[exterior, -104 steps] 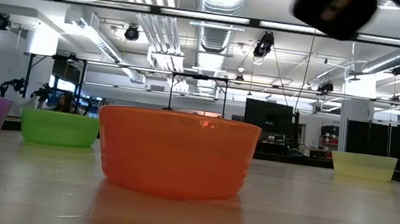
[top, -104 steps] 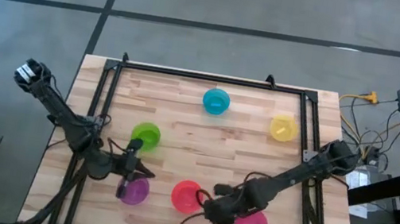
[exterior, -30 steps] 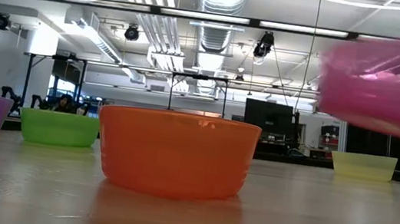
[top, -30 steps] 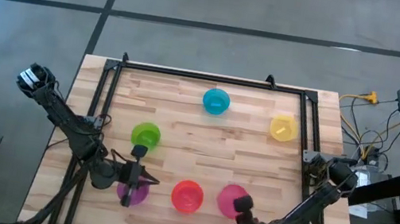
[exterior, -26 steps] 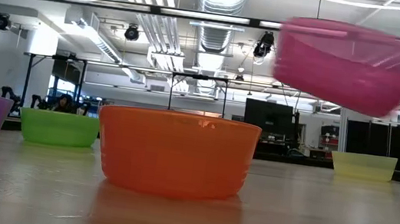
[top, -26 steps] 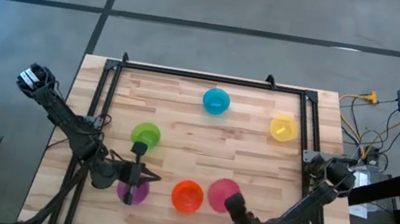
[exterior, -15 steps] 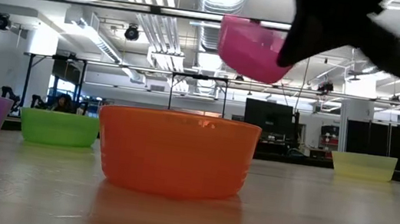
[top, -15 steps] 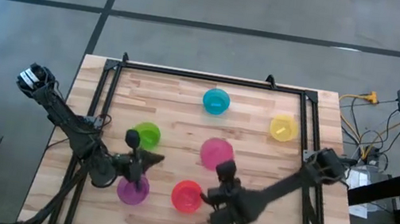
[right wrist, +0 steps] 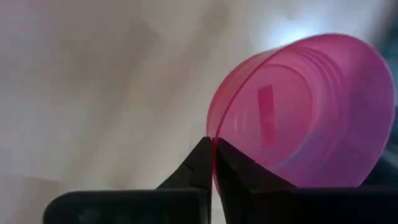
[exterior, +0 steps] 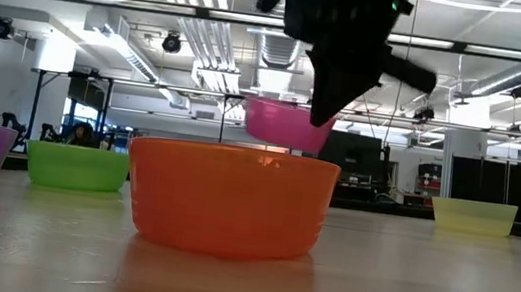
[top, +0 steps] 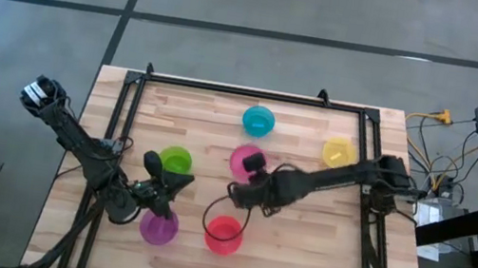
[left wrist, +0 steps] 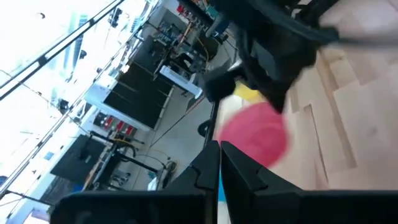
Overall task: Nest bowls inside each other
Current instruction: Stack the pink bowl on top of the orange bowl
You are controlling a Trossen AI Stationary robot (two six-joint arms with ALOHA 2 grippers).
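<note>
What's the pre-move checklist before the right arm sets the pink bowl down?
1. Grip: right gripper shut on the rim of the pink bowl: ok.
2. Bowl clear of the table: it hangs in the air in the low view: ok.
3. Which bowl is the target: cannot tell; it hangs between the blue bowl and the orange bowl.
4. Targets upright, open side up: ok.
5. Left gripper shut, empty, beside the green bowl and the purple bowl, apart from the right arm: ok.
</note>
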